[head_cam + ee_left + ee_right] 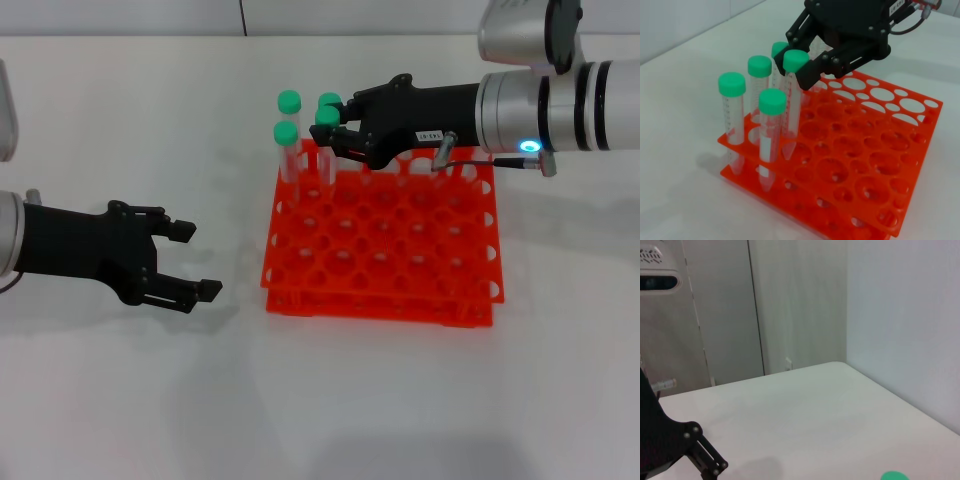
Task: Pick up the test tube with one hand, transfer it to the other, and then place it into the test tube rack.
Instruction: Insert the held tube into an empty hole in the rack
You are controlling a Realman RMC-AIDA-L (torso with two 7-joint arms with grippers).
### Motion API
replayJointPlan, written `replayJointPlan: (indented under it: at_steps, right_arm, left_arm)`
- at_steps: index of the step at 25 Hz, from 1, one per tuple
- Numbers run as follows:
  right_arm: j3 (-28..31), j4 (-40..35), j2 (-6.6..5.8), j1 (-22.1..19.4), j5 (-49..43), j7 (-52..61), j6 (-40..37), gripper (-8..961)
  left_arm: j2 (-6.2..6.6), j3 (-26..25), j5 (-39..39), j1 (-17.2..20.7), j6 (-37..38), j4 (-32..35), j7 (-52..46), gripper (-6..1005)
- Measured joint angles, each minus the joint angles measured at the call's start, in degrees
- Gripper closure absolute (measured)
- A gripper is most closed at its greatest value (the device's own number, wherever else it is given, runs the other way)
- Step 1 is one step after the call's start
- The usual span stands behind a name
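Note:
The orange-red test tube rack [400,260] stands mid-table and also shows in the left wrist view [880,150]. Several green-capped tubes stand in its far left corner. My right gripper [330,120], the one with the white label, reaches in from the right, and its fingers close on the top of one test tube [791,110]. That tube is held raised at a rack hole with its tip only at the upper tier. My left gripper [195,260] is open and empty, low over the table left of the rack.
Other capped tubes [733,120] stand in holes next to the held one. A green cap [894,476] shows at the edge of the right wrist view. White table lies all round the rack, with a wall behind.

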Motion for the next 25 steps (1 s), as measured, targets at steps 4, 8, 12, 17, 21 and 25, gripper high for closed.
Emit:
replayJointPlan:
  at_steps: [4, 8, 12, 17, 21, 25]
  right_arm:
    - [0.00, -0.03, 0.00, 0.00, 0.00, 0.00, 0.00, 661]
    - [0.01, -0.03, 0.00, 0.00, 0.04, 0.00, 0.07, 660]
    - [0.01, -0.03, 0.00, -0.06, 0.43, 0.00, 0.10, 659]
    - [0.01, -0.03, 0.00, -0.15, 0.58, 0.00, 0.13, 658]
    - [0.01, 0.02, 0.00, -0.22, 0.64, 0.00, 0.17, 658]
    - [0.01, 0.10, 0.00, -0.34, 0.70, 0.00, 0.38, 657]
  left_arm:
    - [0.00, 0.00, 0.00, 0.00, 0.00, 0.00, 0.00, 124]
    - [0.00, 0.00, 0.01, 0.00, 0.00, 0.00, 0.00, 124]
    - [0.00, 0.00, 0.20, 0.00, 0.00, 0.00, 0.00, 123]
    - [0.00, 0.00, 0.53, 0.00, -0.04, 0.00, 0.00, 123]
    - [0.00, 0.00, 0.54, -0.04, -0.06, 0.00, 0.00, 124]
    - [0.00, 0.00, 0.54, -0.07, -0.08, 0.00, 0.00, 124]
